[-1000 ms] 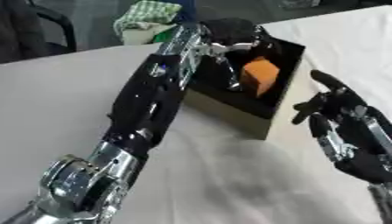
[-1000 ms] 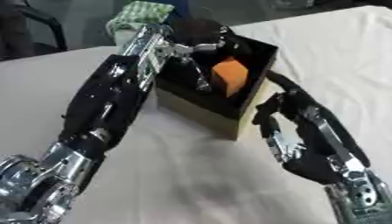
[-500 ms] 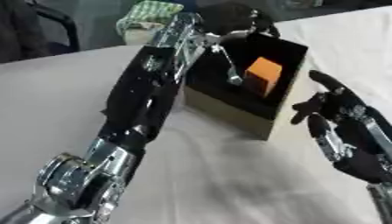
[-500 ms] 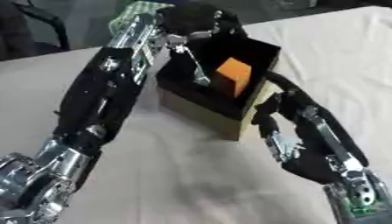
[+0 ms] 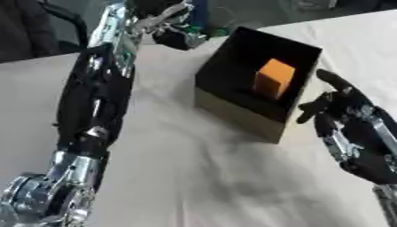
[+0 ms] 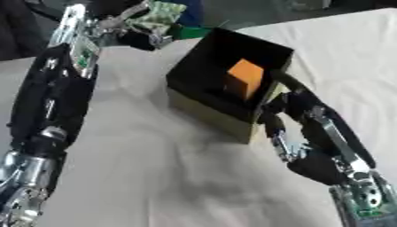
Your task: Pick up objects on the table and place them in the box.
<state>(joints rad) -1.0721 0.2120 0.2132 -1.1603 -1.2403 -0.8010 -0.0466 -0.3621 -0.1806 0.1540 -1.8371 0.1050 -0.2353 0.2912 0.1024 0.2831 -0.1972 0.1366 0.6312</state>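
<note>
Left eye view, overall: we see 2 black-and-silver arms over a table draped in off-white cloth (image 5: 170,168), with a square box between them.
Left hand (image 5: 172,32): it is stretched to the far edge of the table, beyond the box's far-left corner. We see pale fingers (image 6: 124,20) partly curled, but they blur against the things behind, so we cannot tell how far open they are or whether they hold anything.
Right hand (image 5: 345,119): it stands just beside the box's near-right corner, fingers curled toward the box. We see nothing in it. A fingertip (image 5: 305,116) lies close against the box's right wall; we cannot tell if it touches.
Box: a black-lined cardboard box (image 5: 232,111) with tan outer walls, open at the top, set askew on the cloth.
Task's thing: 1 orange rectangular block (image 5: 274,79) stands upright inside the box, toward its right side.
Around: in the right eye view a green-and-white checked cloth bundle (image 6: 167,11) lies at the far edge just past the left hand, with a small green object (image 6: 186,32) beside it.
In the way: the left forearm (image 5: 97,93) runs along the left side and hides the cloth under it.
</note>
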